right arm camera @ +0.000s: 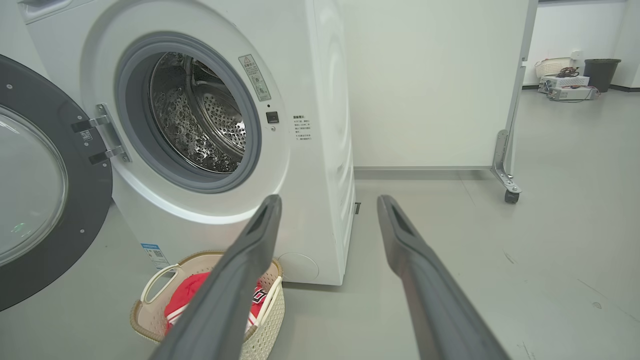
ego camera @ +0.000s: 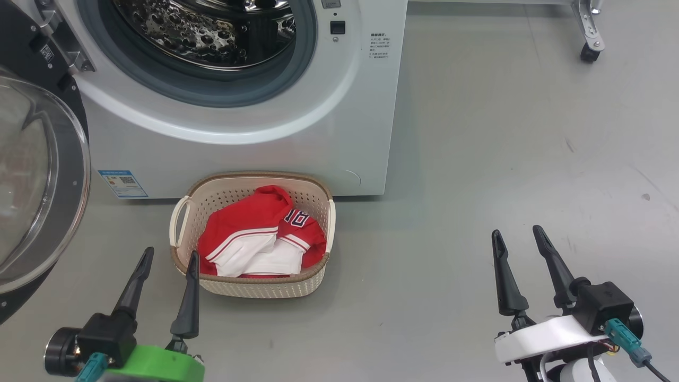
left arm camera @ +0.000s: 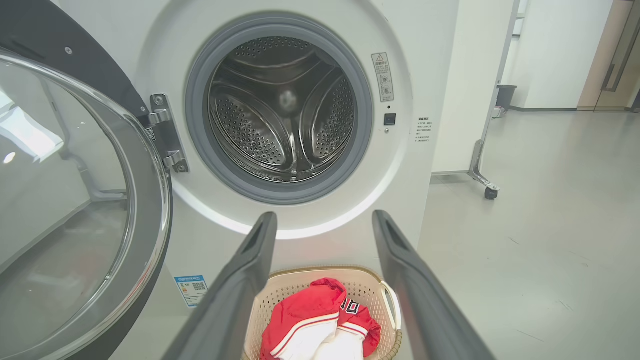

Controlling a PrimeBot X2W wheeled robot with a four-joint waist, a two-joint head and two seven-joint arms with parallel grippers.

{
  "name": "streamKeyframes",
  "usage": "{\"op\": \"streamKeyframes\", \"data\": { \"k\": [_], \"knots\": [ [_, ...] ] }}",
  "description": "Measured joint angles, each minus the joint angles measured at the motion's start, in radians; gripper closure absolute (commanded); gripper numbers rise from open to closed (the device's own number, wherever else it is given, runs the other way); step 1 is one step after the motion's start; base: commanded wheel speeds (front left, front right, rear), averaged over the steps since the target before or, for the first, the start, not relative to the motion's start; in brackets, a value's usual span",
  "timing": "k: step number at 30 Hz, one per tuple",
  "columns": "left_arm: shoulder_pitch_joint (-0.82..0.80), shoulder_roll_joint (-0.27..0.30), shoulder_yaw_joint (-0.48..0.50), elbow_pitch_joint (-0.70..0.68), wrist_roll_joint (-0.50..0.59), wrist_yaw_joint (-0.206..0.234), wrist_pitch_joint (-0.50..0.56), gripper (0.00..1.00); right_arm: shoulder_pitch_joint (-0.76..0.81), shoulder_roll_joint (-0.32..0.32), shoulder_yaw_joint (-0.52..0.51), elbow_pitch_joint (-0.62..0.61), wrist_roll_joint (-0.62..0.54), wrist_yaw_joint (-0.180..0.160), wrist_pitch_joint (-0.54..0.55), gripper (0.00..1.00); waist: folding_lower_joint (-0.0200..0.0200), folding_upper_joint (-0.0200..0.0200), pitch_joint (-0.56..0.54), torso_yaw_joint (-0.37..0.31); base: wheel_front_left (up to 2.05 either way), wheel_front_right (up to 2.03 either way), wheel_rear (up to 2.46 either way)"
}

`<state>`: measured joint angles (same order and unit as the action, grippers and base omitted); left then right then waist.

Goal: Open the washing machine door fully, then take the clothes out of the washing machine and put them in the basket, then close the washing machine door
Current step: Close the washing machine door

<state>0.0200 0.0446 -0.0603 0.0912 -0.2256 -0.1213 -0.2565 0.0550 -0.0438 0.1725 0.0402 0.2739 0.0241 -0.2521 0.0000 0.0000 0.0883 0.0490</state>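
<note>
Since the red jersey (ego camera: 249, 233) lies in the cream basket (ego camera: 265, 287) before the white washing machine (ego camera: 318, 138), the spread, empty left gripper (ego camera: 171, 252) should push its black-rimmed glass door (ego camera: 37, 185) shut by the free edge.

The basket (ego camera: 260, 287) sat just ahead-right of the left pincer (ego camera: 172, 251), clothes (ego camera: 254, 239) inside, the washing machine (ego camera: 238, 154) behind it, its door (ego camera: 48, 175) ahead-left, the right pincer (ego camera: 516, 229) well apart.

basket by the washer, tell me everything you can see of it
The basket is a small cream plastic rectangle with rounded corners, perforated walls, a brown woven-look rim and a pale loop handle at each short end. It stands upright on the grey floor, close before the washing machine, and holds the crumpled red and white clothes.
</note>
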Motion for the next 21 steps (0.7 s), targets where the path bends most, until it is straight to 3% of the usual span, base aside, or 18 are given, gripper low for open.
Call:
{"op": "streamKeyframes", "data": {
  "k": [21],
  "knots": [
    [0.0,0.0,-0.002,-0.003,0.0,0.0,0.0,0.0,-0.001,0.0,0.0,0.0,0.0,-0.001,0.0,0.0,0.0,0.0,0.005,0.003,-0.07,0.07,0.0]
  ]
}}
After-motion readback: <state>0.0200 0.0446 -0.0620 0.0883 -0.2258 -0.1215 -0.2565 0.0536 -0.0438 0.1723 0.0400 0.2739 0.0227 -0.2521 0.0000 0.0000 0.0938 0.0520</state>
